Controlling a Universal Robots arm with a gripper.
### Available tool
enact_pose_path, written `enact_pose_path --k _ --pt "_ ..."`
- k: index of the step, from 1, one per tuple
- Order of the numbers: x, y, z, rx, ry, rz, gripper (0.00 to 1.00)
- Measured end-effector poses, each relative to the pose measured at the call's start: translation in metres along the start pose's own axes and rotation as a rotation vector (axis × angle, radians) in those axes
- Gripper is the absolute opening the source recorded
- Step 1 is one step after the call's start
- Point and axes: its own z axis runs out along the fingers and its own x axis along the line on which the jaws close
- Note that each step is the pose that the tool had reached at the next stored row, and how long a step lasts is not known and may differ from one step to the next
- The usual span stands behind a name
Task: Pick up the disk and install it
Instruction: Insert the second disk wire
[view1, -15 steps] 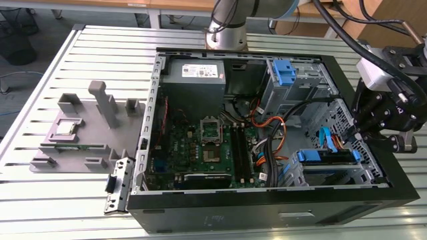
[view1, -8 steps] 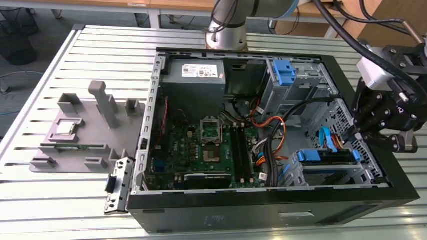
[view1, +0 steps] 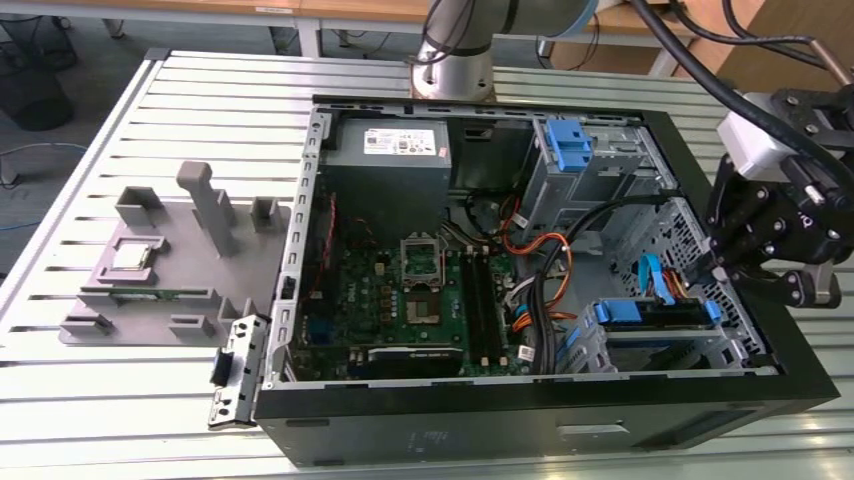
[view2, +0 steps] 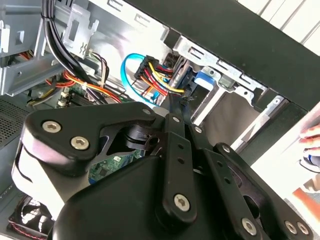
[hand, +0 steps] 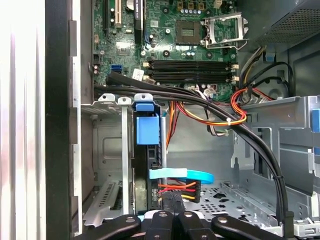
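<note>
Over the drive cage at the exterior view's right, I am holding my black two-fingered tool above the open black computer tower case, which is lying on its side on the slatted metal tabletop. I am keeping the tool pressed together; whether anything thin is caught between its tips, I cannot tell.

The disk, a flat drive framed by a blue plastic carrier, is sitting on edge in the grey metal bay beside the case's side wall. I judge it to be already seated there, not lying loose. In the first wrist view it is lying straight ahead of the tool's tips. Its long axis is running away from them toward the green motherboard, so its near end is facing me.

At that near end, a black power connector with red, yellow and black wires and a flat light-blue data cable are meeting the disk, just beside the tips. A bundle of black cables is crossing between the disk and the motherboard.

A separate blue plastic bracket is standing in the upper cage, well apart from the tool, and a grey power supply box is sitting in the far corner.
</note>
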Motion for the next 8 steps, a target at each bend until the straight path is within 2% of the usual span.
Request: enact_pose_path --k 8 --pt "0.0011 0.0019 0.0000 0.0002 0.0000 0.000 0.10"
